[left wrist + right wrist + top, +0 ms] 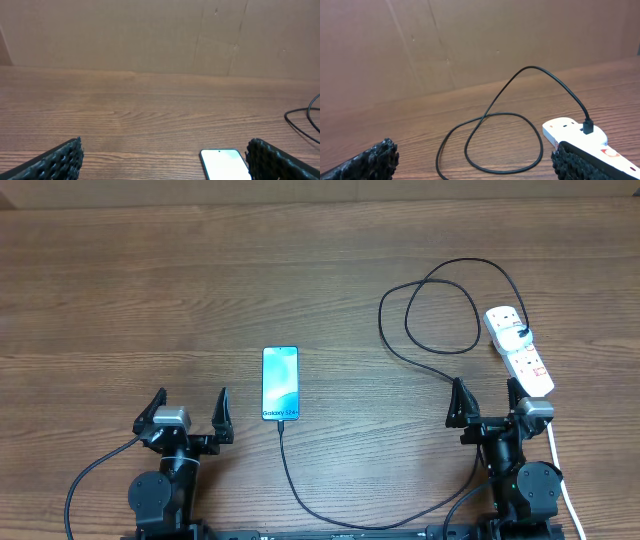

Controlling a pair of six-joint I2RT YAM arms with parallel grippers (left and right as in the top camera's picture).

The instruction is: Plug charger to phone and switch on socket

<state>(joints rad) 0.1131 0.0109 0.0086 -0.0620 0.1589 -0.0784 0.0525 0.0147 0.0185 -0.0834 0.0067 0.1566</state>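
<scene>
The phone point(280, 383) lies flat near the middle of the wooden table point(150, 280). Its screen is up, w/ the "Galaxy S24+" text at the end toward the robot. The charger point(532, 67), a thin black cable, meets this near end of the phone. From there it curves across near the bases of the arms to the R side and makes a loop on the table. It ends w/ a small black plug point(588, 127) sitting in a white adapter on the socket point(520, 350).

The socket, a white power strip, lies at the R side, just beside the right gripper point(487, 408). Its thick white lead point(557, 452) runs past the R arm. Switch position: cannot tell.

The left gripper point(190, 418) has its fingers wide apart and holds nothing; the phone is just to its R. The right gripper also has its fingers spread, w/ nothing between them.
</scene>
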